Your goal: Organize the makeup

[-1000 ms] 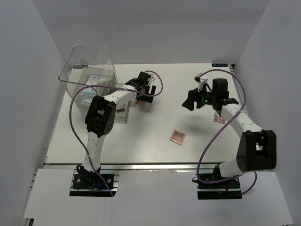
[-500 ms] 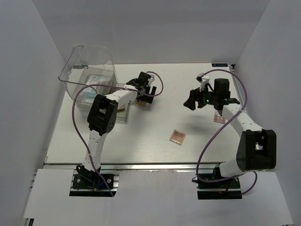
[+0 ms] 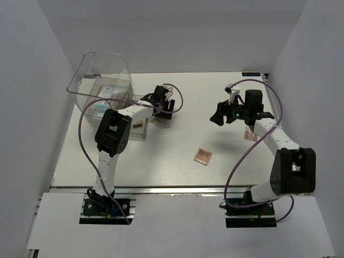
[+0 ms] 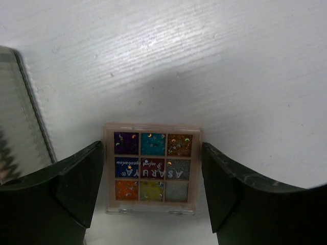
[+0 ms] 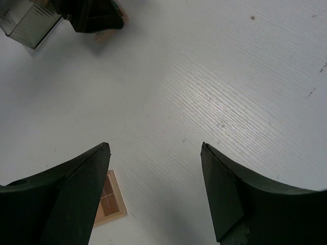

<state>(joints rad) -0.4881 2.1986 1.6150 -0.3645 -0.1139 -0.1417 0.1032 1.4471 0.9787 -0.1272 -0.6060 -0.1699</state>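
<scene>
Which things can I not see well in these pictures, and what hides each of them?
- Left wrist view: whether the left gripper touches the nine-colour palette. Their edges meet in shadow.
- Top view: the same palette is almost wholly covered by the left gripper.
- Right wrist view: the peach palette is partly hidden behind a finger of the right gripper.
- Top view: what lies in the clear bin is too small and blurred by its walls.

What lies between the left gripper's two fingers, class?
A square nine-pan eyeshadow palette, flat on the white table, shown in the left wrist view; whether the fingers touch it is unclear.
</scene>
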